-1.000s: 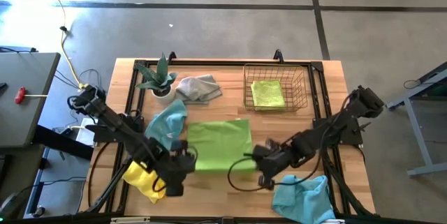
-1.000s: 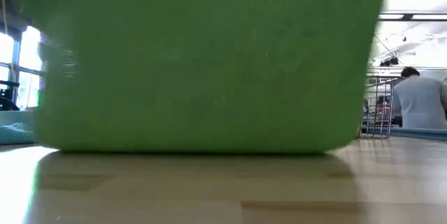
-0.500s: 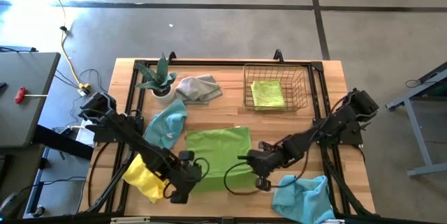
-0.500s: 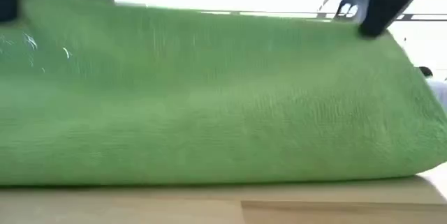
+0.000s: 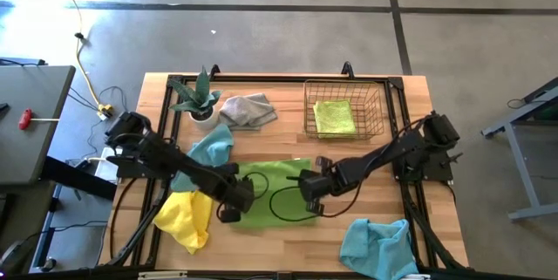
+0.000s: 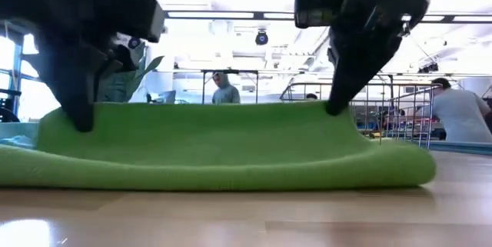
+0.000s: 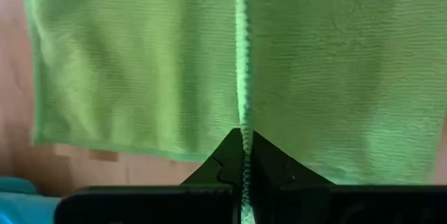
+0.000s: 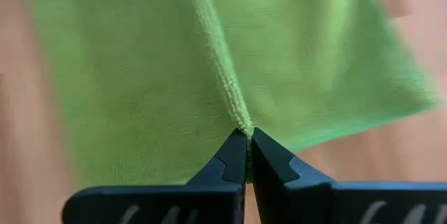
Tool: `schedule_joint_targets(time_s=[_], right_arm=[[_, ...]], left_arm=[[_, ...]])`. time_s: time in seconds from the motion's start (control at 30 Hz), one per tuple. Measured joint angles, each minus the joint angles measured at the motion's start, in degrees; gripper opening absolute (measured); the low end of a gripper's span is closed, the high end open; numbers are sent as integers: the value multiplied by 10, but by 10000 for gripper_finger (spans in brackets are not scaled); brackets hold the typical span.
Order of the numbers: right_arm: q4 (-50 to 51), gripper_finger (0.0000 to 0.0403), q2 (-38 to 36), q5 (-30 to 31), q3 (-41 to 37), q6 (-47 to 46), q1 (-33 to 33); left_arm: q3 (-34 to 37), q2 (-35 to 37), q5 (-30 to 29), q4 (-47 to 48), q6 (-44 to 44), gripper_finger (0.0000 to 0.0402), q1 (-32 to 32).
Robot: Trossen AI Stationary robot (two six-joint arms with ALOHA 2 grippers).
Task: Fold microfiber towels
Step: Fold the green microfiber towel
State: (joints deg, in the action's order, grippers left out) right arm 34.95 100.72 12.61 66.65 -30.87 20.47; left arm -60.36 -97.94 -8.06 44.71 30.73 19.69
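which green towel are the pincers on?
The lime green towel spread mid-table, pinched by left pincer and right pincer; the other green one lies in the wire basket.

Bare wood table (image 5: 288, 245) along the near edge between yellow towel (image 5: 183, 217) and blue towel (image 5: 377, 243), wire basket (image 5: 344, 110) and potted plant (image 5: 197, 97) blocking the far side

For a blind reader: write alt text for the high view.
Both robot hands, left hand and right hand, pinch a lime green towel at table centre. Other towels, a wire basket and a potted plant surround it.
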Motion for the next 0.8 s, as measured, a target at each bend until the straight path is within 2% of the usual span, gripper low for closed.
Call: schedule_joint_targets(time_s=[0.1, 0.27, 0.53, 0.8], right_arm=[[5, 0, -2, 36, 0, 19, -14], [13, 0, 2, 40, 0, 45, -41], [13, 0, 5, 70, 0, 89, -83], [13, 5, 6, 63, 0, 89, -110]], left_arm=[[-1, 2, -11, 7, -21, 0, -12], [-1, 2, -39, 28, -29, 0, -30], [-1, 3, -122, 66, -42, 0, -62], [-1, -1, -127, 65, -89, 0, -87]])
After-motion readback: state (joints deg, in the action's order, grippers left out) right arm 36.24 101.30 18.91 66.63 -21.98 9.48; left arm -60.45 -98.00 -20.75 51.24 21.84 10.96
